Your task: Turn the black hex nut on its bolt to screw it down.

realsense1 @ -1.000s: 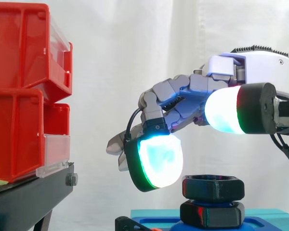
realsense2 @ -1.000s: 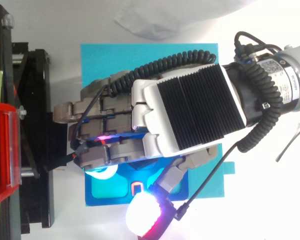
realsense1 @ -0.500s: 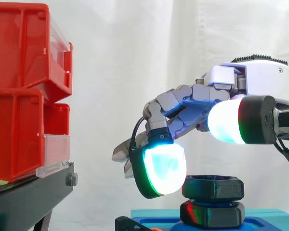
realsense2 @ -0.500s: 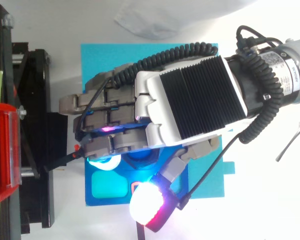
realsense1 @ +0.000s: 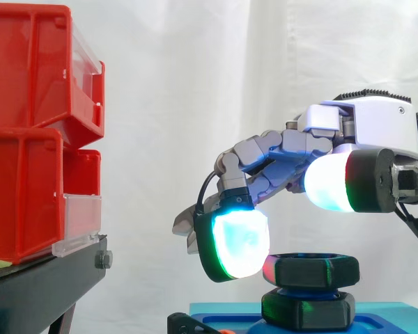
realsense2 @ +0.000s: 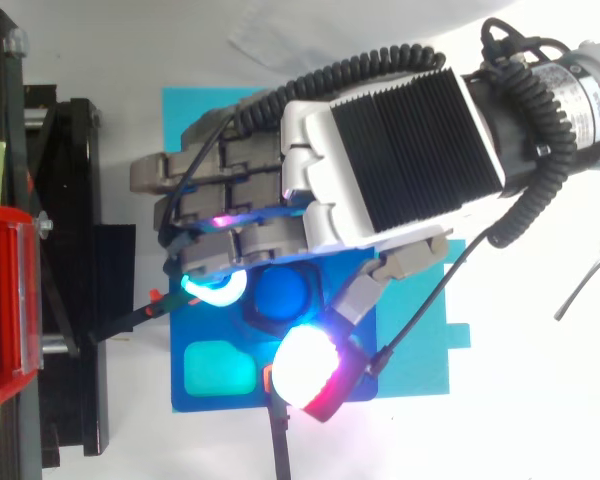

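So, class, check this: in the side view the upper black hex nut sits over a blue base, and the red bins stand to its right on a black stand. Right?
Not quite: the side view shows the red bins left of the upper black hex nut, not right. The rest holds: nut over a blue base, bins on a black stand.

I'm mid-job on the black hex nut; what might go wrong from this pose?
1. Slip: the hand's thumb pad hangs above the black hex nut, not against it, and one finger pad sits at the nut's left side. A sweep from there may glance off rather than turn it.
2. The curled fingers hang low beside the nut; dropping further, they might strike the blue base.
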